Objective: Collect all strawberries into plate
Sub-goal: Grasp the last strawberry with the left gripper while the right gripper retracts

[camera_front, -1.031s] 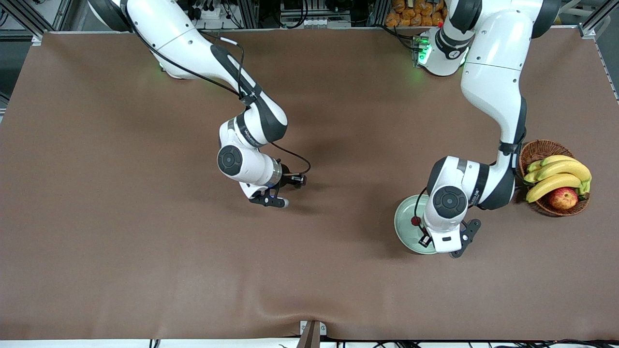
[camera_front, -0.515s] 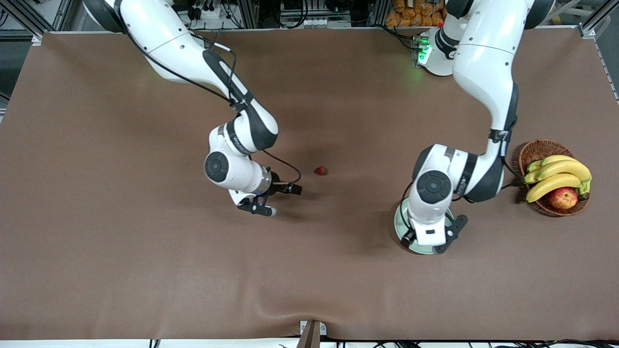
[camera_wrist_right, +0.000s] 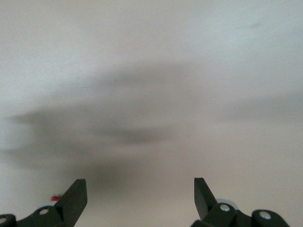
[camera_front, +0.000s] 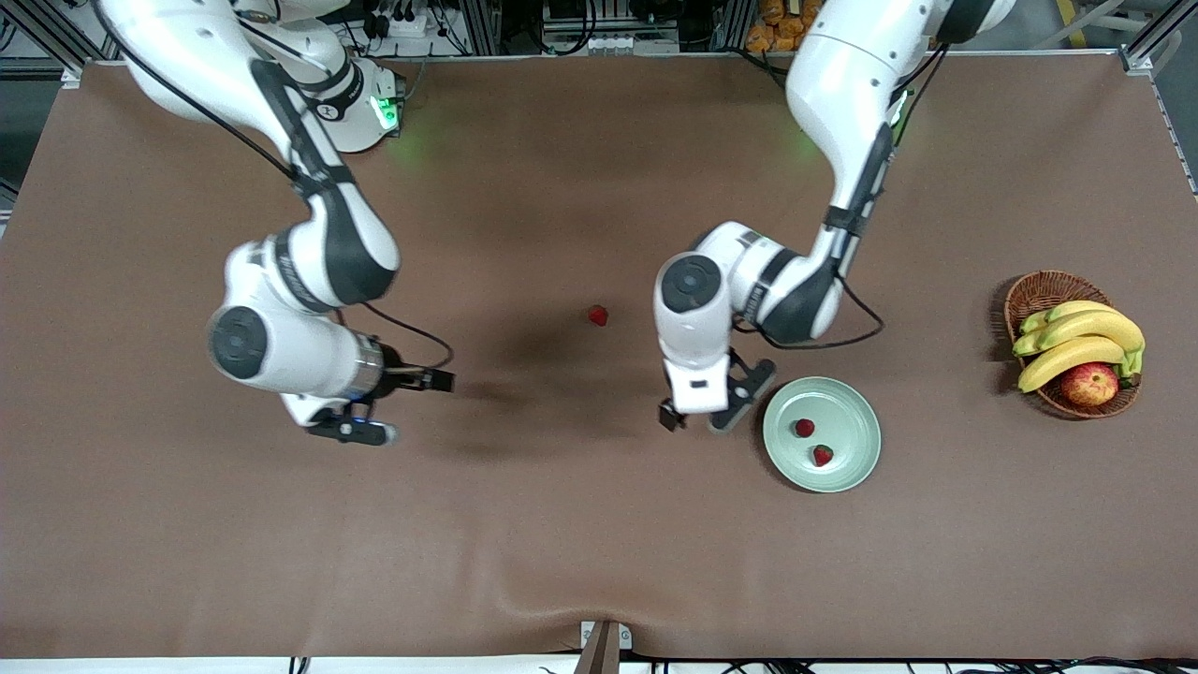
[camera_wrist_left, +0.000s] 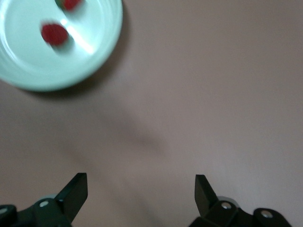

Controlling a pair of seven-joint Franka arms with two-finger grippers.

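Both jaws wide, empty: left gripper (camera_front: 694,419) by plate (camera_front: 847,468), right gripper (camera_front: 398,407) idle over worktop (camera_front: 599,543). Risk: nudging last strawberry (camera_front: 597,315), tiny, could roll off.

2 strawberries (camera_front: 812,441) lie in the plate (camera_front: 859,412); 1 strawberry (camera_front: 598,315) lies well apart.

Only the bare bench (camera_wrist_right: 156,56) is seen below the right gripper (camera_wrist_right: 140,201), its pale surface crossed by broad, soft shadows. The two dark fingers (camera_wrist_right: 75,198) are seen at the edge of the view, and the jaws are held wide apart with nothing between them. A tiny speck of red (camera_wrist_right: 55,197) is glimpsed just beside one finger; what it is cannot be told. Nothing is touched by the fingers.
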